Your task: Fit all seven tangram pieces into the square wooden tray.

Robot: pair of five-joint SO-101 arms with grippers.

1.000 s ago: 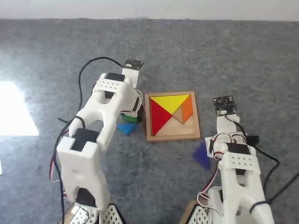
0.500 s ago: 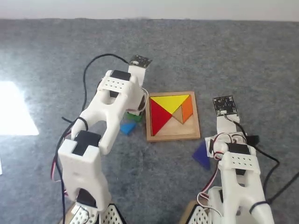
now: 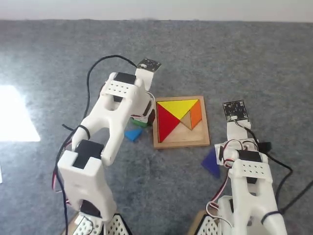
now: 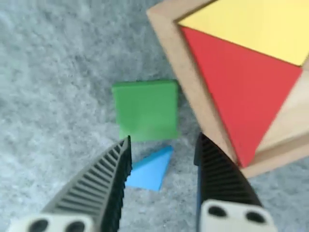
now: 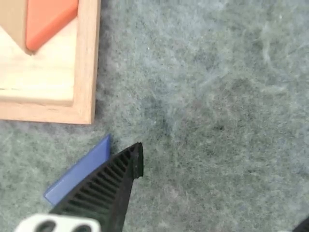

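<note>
A grey felt table top [image 3: 254,58] carries everything. The white left arm [image 3: 112,117] bends down beside the tray; the white right arm [image 3: 249,181] sits near its lower right corner. The square wooden tray [image 3: 179,143] holds a large yellow triangle [image 3: 178,106], a large red triangle [image 3: 166,125] and an orange slanted piece [image 3: 195,116], with bare wood left, likely room for the rest. Outside its left rim lie a green square [image 4: 147,110] and a small light-blue triangle [image 4: 152,169], close together. The left gripper [image 4: 161,164] hangs with jaws apart astride the green square, probably to grab it; the rim crowds one jaw. The right gripper [image 5: 219,186] looks spread wide, one jaw over a dark blue flat piece [image 5: 79,169], with open felt beyond.
</note>
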